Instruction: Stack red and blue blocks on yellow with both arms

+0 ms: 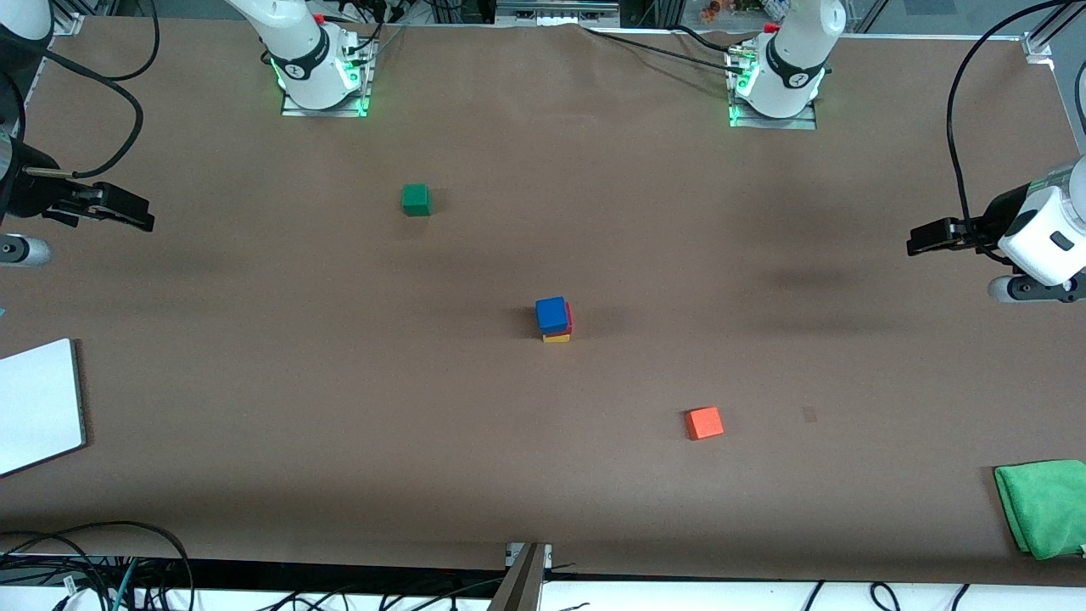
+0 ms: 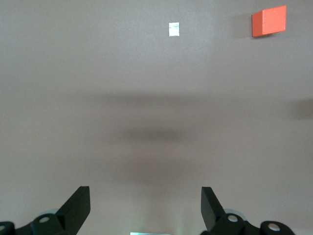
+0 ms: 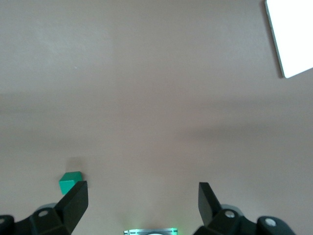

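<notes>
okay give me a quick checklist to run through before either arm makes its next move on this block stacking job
1. Blue block on top of the stack: ok.
2. Red block under it, over the yellow block: ok, though only slivers of both show.
3. Stack squarely aligned: cannot tell; the blue block seems offset toward the right arm's end.
4. Left gripper open, holding nothing, over bare table at its own end: ok.
5. Right gripper open, holding nothing, at its own end: ok.
6. Green cube and orange-red cube apart from the stack: ok.
</notes>
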`<state>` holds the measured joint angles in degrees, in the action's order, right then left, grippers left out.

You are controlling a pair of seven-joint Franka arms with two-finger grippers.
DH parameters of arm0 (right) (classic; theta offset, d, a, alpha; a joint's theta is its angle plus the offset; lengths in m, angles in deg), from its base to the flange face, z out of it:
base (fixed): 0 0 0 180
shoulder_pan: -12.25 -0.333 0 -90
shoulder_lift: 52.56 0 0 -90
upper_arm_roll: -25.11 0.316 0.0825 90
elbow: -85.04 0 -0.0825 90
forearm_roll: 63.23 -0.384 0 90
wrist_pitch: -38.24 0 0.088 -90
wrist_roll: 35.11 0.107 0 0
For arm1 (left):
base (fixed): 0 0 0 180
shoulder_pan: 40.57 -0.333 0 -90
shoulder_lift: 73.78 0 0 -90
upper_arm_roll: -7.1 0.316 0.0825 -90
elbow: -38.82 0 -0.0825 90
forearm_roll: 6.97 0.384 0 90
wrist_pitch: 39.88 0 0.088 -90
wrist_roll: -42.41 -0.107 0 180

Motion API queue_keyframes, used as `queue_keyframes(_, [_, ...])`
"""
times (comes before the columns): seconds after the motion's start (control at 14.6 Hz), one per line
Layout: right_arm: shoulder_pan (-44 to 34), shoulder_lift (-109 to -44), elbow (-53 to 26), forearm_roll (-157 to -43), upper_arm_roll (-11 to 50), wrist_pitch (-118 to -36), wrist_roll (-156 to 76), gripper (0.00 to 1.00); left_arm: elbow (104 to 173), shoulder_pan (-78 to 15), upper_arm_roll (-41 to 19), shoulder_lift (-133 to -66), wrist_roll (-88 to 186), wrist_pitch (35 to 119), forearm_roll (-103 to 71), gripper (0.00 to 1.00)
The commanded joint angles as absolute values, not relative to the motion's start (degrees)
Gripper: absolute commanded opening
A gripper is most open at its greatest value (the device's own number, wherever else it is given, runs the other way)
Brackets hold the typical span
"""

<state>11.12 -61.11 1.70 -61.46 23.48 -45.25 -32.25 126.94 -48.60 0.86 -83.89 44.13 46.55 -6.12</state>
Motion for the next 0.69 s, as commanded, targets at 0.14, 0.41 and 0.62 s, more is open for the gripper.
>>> queue_keyframes(0.14, [11.4,-61.0,-0.3,-62.4,22.5,-46.8,-34.3,1.00,125.9,-49.1,0.3,-84.1,43.4,45.6,-6.2,1.00])
queue_keyframes(0.41, [11.4,-61.1,-0.2,-62.4,22.5,-46.9,-34.6,1.00,125.9,-49.1,0.3,-84.1,43.4,45.6,-6.2,1.00])
queue_keyframes(0.62, [11.2,-61.2,-0.2,-62.4,22.6,-46.8,-34.7,1.00,125.9,-49.1,0.3,-84.2,43.3,45.5,-6.2,1.00])
